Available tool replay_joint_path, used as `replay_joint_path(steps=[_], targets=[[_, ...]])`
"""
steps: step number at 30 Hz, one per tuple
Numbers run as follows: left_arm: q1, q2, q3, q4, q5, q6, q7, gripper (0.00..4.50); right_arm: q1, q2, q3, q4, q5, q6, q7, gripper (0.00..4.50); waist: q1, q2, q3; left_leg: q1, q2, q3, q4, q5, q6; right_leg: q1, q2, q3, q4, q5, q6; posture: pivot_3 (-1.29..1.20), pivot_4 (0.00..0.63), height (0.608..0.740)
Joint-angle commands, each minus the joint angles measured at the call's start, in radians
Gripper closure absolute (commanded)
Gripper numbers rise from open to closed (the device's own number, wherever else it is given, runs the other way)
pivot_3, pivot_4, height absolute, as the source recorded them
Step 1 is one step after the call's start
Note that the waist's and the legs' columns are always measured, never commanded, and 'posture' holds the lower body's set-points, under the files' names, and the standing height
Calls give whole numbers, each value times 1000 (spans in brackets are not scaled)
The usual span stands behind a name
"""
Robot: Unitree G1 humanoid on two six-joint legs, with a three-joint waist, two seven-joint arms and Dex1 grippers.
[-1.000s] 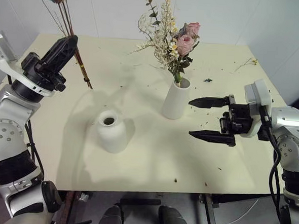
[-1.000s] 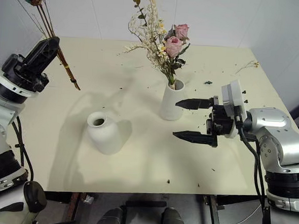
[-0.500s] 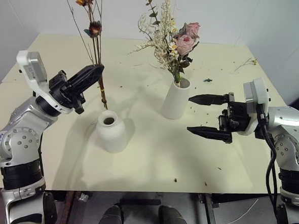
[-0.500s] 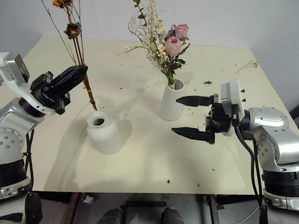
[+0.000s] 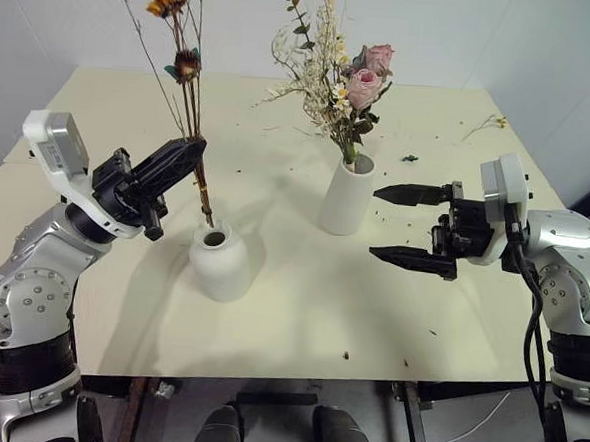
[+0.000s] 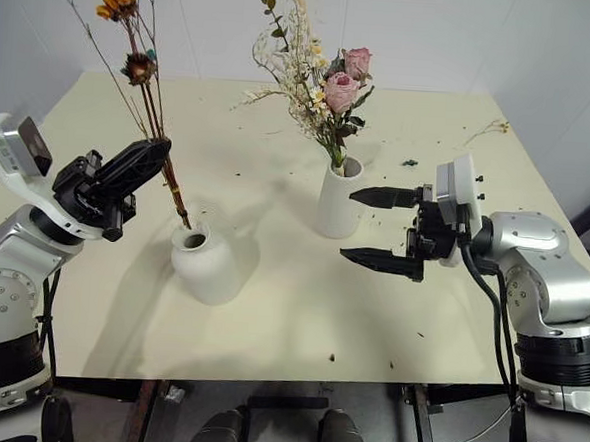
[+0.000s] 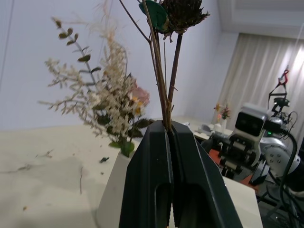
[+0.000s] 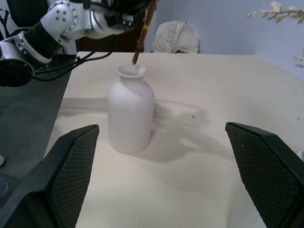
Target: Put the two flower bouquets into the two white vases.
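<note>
My left gripper [image 5: 196,152] is shut on the stems of the thin bouquet [image 5: 184,64], a sparse bunch with tiny yellow-orange flowers that stands nearly upright. The stems' lower ends [image 8: 136,58] hang just above the mouth of the short white vase [image 5: 218,261], at its rim. In the left wrist view the black fingers [image 7: 152,156] press together on the brown stems [image 7: 164,95]. The big bouquet [image 5: 342,79] with pink roses stands in the tall white vase [image 5: 347,196]. Right of that vase, my right gripper [image 5: 375,223] is open, pointing left, holding nothing.
Petal and twig crumbs are scattered over the cream table [image 5: 299,321]. A small dried sprig [image 5: 487,123] lies near the far right corner. The two vases stand about a hand's width apart mid-table, and white walls close off the back.
My left arm has swung in from the far left and come down, carrying the thin bouquet to just over the short vase's mouth. The right gripper has stayed in place, open.
</note>
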Motion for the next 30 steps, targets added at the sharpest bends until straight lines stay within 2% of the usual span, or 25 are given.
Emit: replay_joint_path(steps=[1, 10, 18, 21, 26, 30], targets=[[24, -4, -17, -23, 43, -70, -31, 4476, -25, 6, -20, -7, 7, -19, -8, 0, 1, 0, 0, 0, 0, 0, 0, 0, 0, 0, 0, 0, 0, 0, 0, 0, 150, 740], [30, -91, -88, 9, 116, -189, -40, 4476, -27, 15, -24, -16, 11, -11, -24, 0, 3, 0, 0, 0, 0, 0, 0, 0, 0, 0, 0, 0, -1, 0, 0, 0, 150, 740], [98, -59, -76, -21, 93, -170, -60, 4476, -28, 9, -30, -10, 6, -19, -25, 0, 0, 0, 0, 0, 0, 0, 0, 0, 0, 0, 0, 0, -1, 0, 0, 0, 150, 740], [130, -21, -66, -27, 77, -146, -74, 3855, -22, 12, -32, -12, 6, -23, -30, 0, 1, 0, 0, 0, 0, 0, 0, 0, 0, 0, 0, 0, -1, 0, 0, 0, 150, 740], [123, 2, -71, -25, 98, -167, -85, 2417, -17, 20, -29, -10, 5, -33, -36, 0, 1, 0, 0, 0, 0, 0, 0, 0, 0, 0, 0, 0, -2, 0, -1, 0, 150, 740], [109, 33, -66, -22, 116, -179, -103, 1102, -17, 19, -30, 2, 3, -45, -34, 0, 1, 0, 0, 0, 0, 0, -1, 0, 0, 0, 0, 0, -2, 0, -1, 0, 150, 740]])
